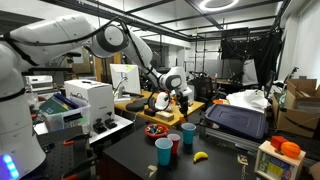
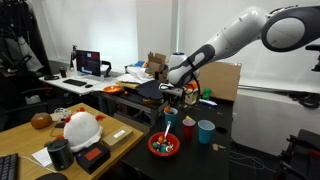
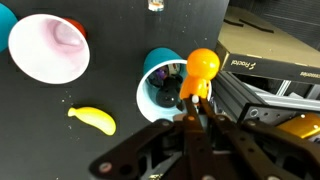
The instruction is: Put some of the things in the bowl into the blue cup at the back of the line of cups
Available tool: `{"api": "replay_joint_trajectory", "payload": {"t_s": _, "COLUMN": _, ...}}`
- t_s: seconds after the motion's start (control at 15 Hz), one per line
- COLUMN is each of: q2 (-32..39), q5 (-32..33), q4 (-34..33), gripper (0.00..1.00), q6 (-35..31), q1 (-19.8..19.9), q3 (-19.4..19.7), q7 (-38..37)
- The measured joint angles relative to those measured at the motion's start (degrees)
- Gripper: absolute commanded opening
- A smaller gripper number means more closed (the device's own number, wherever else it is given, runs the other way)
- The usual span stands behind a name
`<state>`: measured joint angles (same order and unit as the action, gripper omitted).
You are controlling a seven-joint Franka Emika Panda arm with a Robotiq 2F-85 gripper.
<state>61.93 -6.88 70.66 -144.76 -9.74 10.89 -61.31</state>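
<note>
My gripper is shut on the body of a round-headed orange toy figure. The figure's head hangs over the right rim of the blue cup, which has a few dark bits inside. In both exterior views the gripper hovers above that blue cup, at the end of the line of cups. The red bowl sits on the black table beside the line, apart from the gripper, holding small things too tiny to make out.
A red cup and a larger-looking light-blue cup complete the line. A yellow banana lies nearby. A black case and a metal frame stand close to the cup.
</note>
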Motion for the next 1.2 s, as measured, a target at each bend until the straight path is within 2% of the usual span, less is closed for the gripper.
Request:
{"api": "replay_joint_trajectory", "payload": {"t_s": 0.47, "q2": 0.6, "q5": 0.0, "q4": -2.0, "gripper": 0.02, "q6": 0.0, "q1": 2.2, "q3": 0.5, "q7": -5.3}}
{"api": "replay_joint_trajectory", "payload": {"t_s": 0.53, "q2": 0.9, "q5": 0.1, "q4": -2.2, "gripper": 0.35, "q6": 0.0, "q1": 2.2, "q3": 0.7, "q7": -5.7}}
{"api": "replay_joint_trajectory", "payload": {"t_s": 0.6, "q2": 1.1, "q5": 0.1, "q4": -2.5, "gripper": 0.36, "q6": 0.0, "q1": 2.3, "q3": 0.8, "q7": -6.3}}
{"api": "replay_joint_trajectory", "payload": {"t_s": 0.67, "q2": 1.5, "q5": 0.1, "q4": -2.8, "gripper": 0.41, "q6": 0.1, "q1": 2.3, "q3": 0.8, "q7": -6.5}}
{"api": "replay_joint_trajectory", "payload": {"t_s": 1.0, "q2": 3.1, "q5": 0.0, "q4": -4.3, "gripper": 0.78, "q6": 0.5, "q1": 2.8, "q3": -0.1, "q7": -6.6}}
{"api": "replay_joint_trajectory", "payload": {"t_s": 1.2, "q2": 3.4, "q5": -0.1, "q4": -4.9, "gripper": 0.99, "q6": 0.8, "q1": 4.3, "q3": -3.1, "q7": -4.9}}
